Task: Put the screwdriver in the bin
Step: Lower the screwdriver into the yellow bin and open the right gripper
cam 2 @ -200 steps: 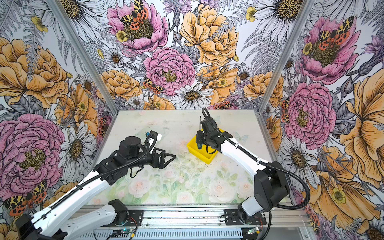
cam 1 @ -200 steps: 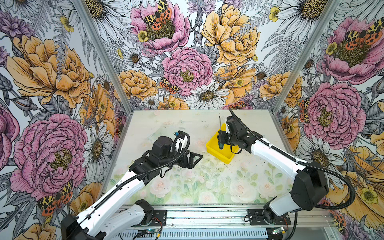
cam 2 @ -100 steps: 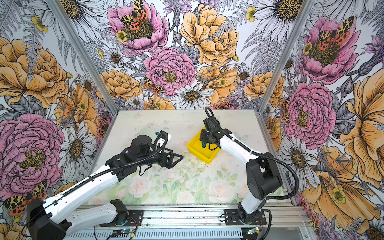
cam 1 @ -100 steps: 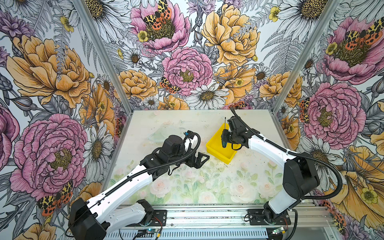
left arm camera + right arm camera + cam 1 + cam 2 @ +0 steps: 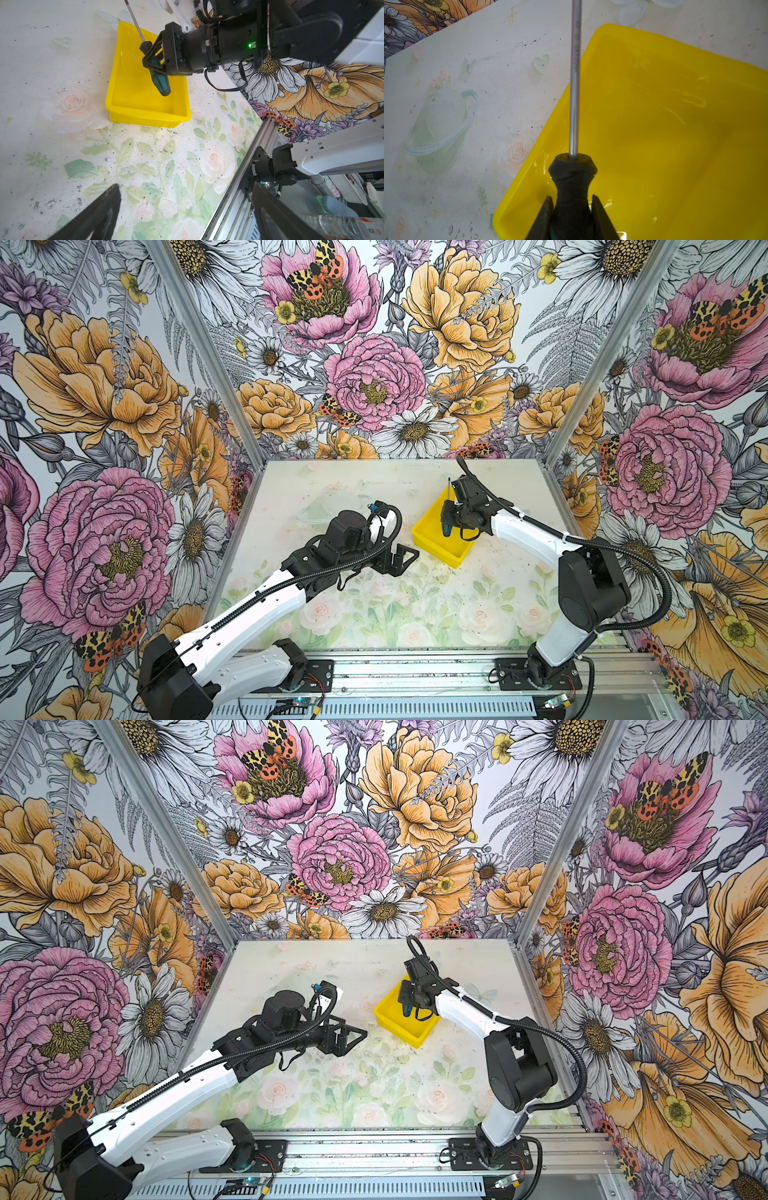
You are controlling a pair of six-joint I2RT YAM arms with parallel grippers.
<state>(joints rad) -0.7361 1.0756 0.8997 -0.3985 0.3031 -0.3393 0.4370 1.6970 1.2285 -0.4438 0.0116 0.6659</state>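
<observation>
The bin (image 5: pixel 439 549) is sitting on the surface (image 5: pixel 365 489), right of the middle and toward the back. The right pincer (image 5: pixel 446 517) is hanging over the bin and gripping the screwdriver (image 5: pixel 159 80) by its handle. The screwdriver is tilting, with the handle end low over the inside and the shaft crossing above the rim. The left pincer (image 5: pixel 402 558) is hovering just left of the bin, not touching it.

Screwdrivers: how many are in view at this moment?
1. The screwdriver is gripped by its handle in the right gripper, tilted over the yellow bin, butt end lowest. No other shows on the table, though parts of it are hidden.
</observation>
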